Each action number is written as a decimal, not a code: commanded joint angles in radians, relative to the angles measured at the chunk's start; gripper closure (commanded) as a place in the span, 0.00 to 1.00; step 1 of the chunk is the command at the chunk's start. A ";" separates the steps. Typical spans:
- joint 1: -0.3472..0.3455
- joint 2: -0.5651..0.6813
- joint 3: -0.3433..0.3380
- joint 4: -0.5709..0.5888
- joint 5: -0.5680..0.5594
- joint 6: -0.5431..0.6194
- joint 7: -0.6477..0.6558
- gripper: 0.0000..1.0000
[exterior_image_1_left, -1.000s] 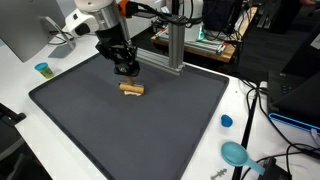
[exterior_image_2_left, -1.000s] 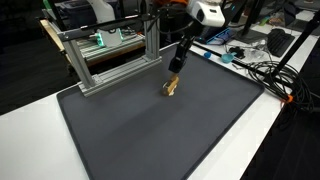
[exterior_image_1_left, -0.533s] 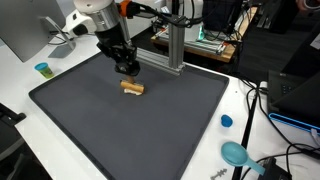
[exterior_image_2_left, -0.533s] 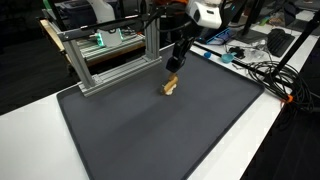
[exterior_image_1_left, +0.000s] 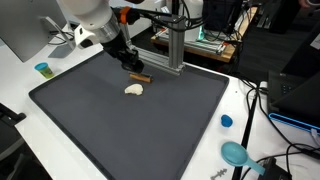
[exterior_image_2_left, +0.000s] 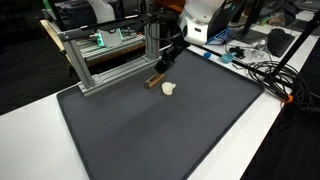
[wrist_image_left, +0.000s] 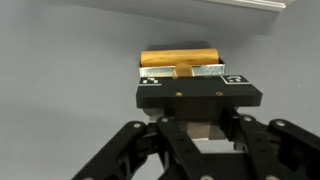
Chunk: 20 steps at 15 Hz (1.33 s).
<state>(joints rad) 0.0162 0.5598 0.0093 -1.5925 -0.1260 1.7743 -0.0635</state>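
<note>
My gripper (exterior_image_1_left: 134, 70) (exterior_image_2_left: 164, 68) is shut on the handle of a short golden-brown cylinder (exterior_image_1_left: 141, 77) (exterior_image_2_left: 156, 81) and holds it just above the dark grey mat (exterior_image_1_left: 120, 130) (exterior_image_2_left: 150, 130), near the mat's far edge. In the wrist view the cylinder (wrist_image_left: 180, 57) lies crosswise beyond the gripper (wrist_image_left: 190, 74), its handle clamped between the two pads. A small cream-coloured piece (exterior_image_1_left: 134, 90) (exterior_image_2_left: 169, 88) lies alone on the mat, a little nearer the mat's middle than the gripper and apart from it.
An aluminium frame (exterior_image_1_left: 176, 45) (exterior_image_2_left: 110, 62) stands just behind the gripper at the mat's edge. A small blue cup (exterior_image_1_left: 42, 69), a blue cap (exterior_image_1_left: 226, 121) and a teal object (exterior_image_1_left: 236, 153) sit on the white table. Cables (exterior_image_2_left: 262, 72) lie beside the mat.
The brown cylinder lay on the cream piece with the gripper down on it. Now the gripper has carried the cylinder toward the frame, leaving the cream piece behind on the mat.
</note>
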 joint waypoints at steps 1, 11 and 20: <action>-0.005 0.030 -0.002 0.004 0.023 0.009 0.021 0.78; 0.007 -0.257 0.018 -0.311 0.026 0.401 0.012 0.78; -0.048 -0.182 -0.012 -0.266 0.138 0.412 0.043 0.78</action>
<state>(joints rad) -0.0142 0.3413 0.0025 -1.8819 -0.0350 2.1827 -0.0267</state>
